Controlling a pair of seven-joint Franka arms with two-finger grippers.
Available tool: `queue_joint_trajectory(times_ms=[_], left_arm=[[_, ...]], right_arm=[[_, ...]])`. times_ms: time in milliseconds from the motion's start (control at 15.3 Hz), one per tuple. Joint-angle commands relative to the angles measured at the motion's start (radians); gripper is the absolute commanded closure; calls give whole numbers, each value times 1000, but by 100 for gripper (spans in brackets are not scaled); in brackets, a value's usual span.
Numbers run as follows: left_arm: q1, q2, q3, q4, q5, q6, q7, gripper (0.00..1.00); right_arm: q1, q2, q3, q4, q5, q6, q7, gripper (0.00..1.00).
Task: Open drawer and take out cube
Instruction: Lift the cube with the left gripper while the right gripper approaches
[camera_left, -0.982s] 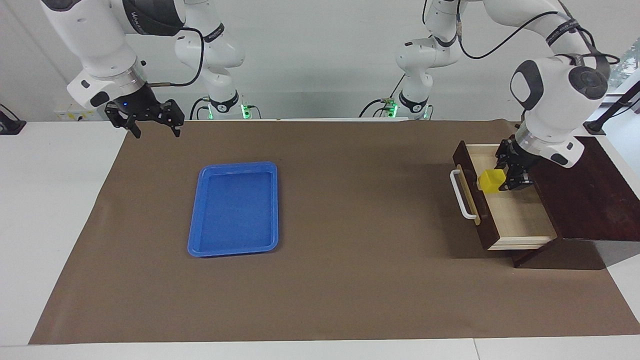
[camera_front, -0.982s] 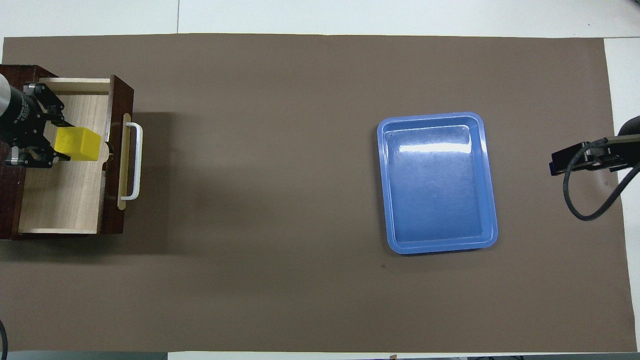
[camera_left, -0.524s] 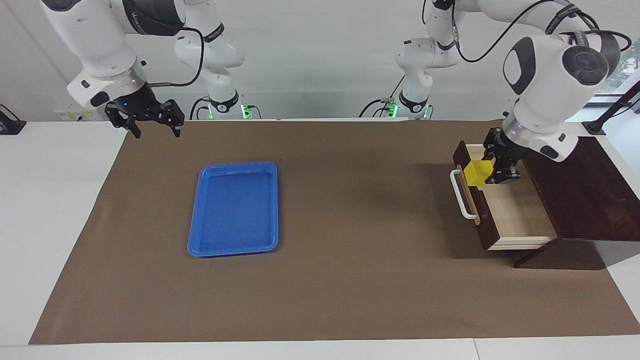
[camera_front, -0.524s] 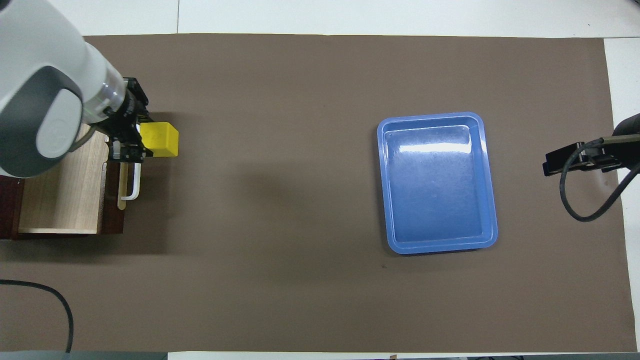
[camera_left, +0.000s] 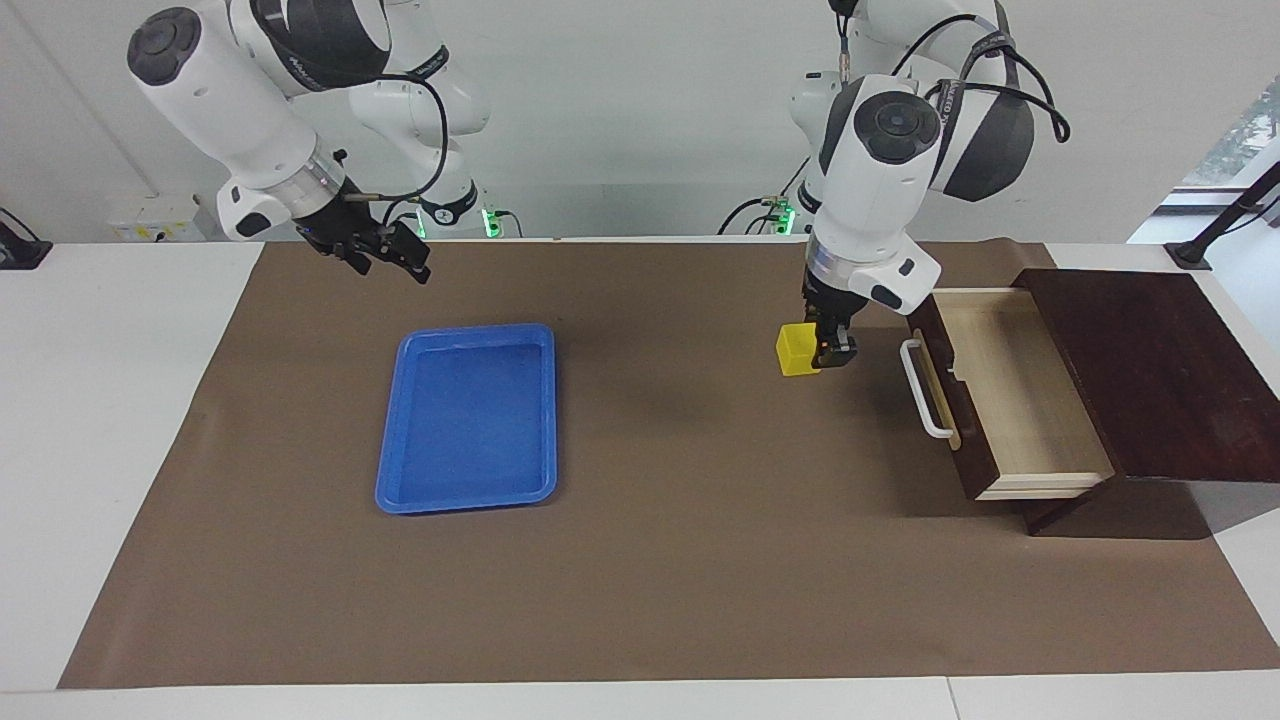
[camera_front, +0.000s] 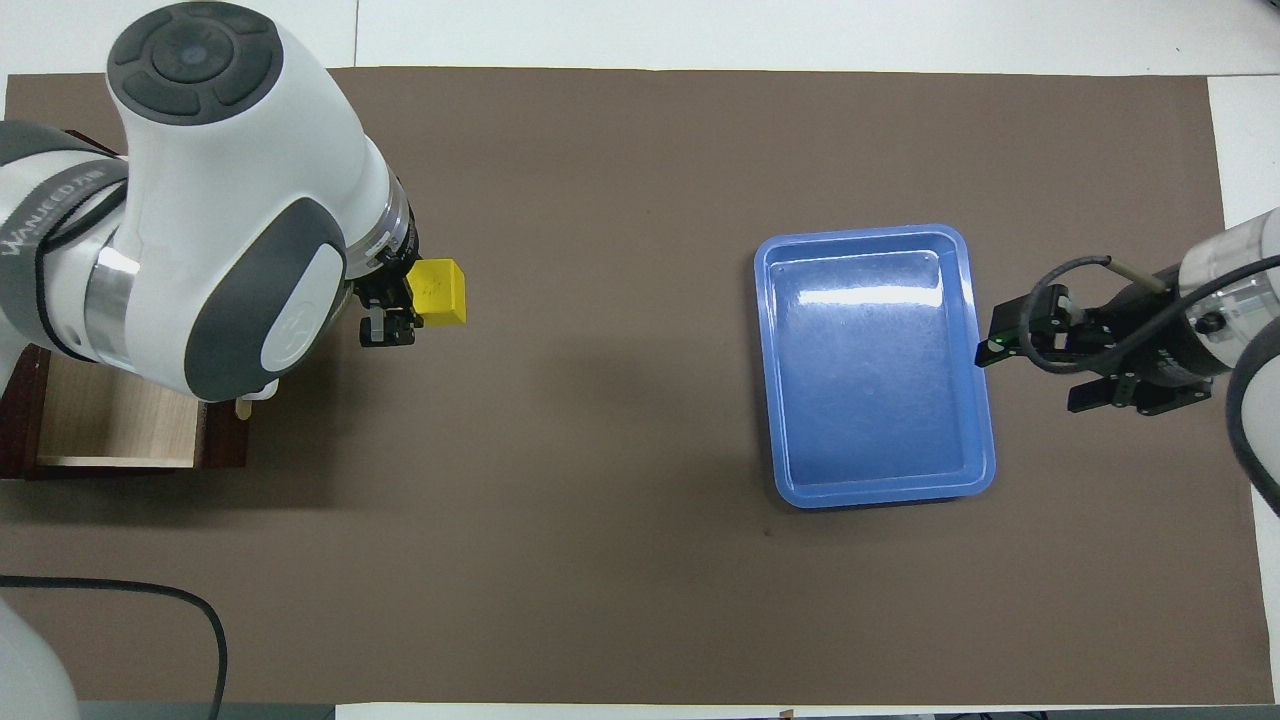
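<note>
The yellow cube (camera_left: 797, 350) (camera_front: 441, 291) hangs above the brown mat just in front of the drawer, with my left gripper (camera_left: 822, 350) (camera_front: 400, 297) shut on it. The drawer (camera_left: 1010, 400) stands pulled out of its dark wooden box (camera_left: 1150, 370), and its pale inside holds nothing. Its white bar handle (camera_left: 925, 392) faces the middle of the table. In the overhead view my left arm covers most of the drawer (camera_front: 120, 430). My right gripper (camera_left: 393, 268) hovers open, holding nothing, by the blue tray's edge at the right arm's end of the table.
A blue plastic tray (camera_left: 470, 415) (camera_front: 875, 365) lies on the mat toward the right arm's end of the table. The brown mat (camera_left: 680, 560) covers most of the white table. The wooden box sits at the left arm's end.
My left gripper has lifted the cube out of the drawer and carried it past the handle toward the table's middle. My right arm has swung closer to the blue tray.
</note>
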Motion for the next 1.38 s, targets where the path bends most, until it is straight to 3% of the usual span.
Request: queue_joint_trajectory(times_ms=[0, 458, 655, 851, 1048, 1310], left_arm=[[-30, -6, 13, -29, 11, 47, -53, 100], [-44, -4, 11, -41, -53, 75, -120, 100], [-52, -4, 11, -41, -63, 89, -137, 100], [-52, -4, 11, -40, -64, 89, -146, 100], [-52, -4, 11, -46, -73, 95, -156, 100], [-67, -4, 11, -49, -73, 104, -158, 100]], right_arm=[[36, 32, 1, -54, 138, 86, 216, 0], [267, 184, 1, -99, 428, 411, 722, 0], [327, 241, 1, -90, 535, 465, 835, 0], [398, 336, 1, -26, 603, 549, 878, 0], [433, 458, -1, 117, 649, 573, 974, 0], [490, 500, -2, 200, 602, 550, 1060, 0]])
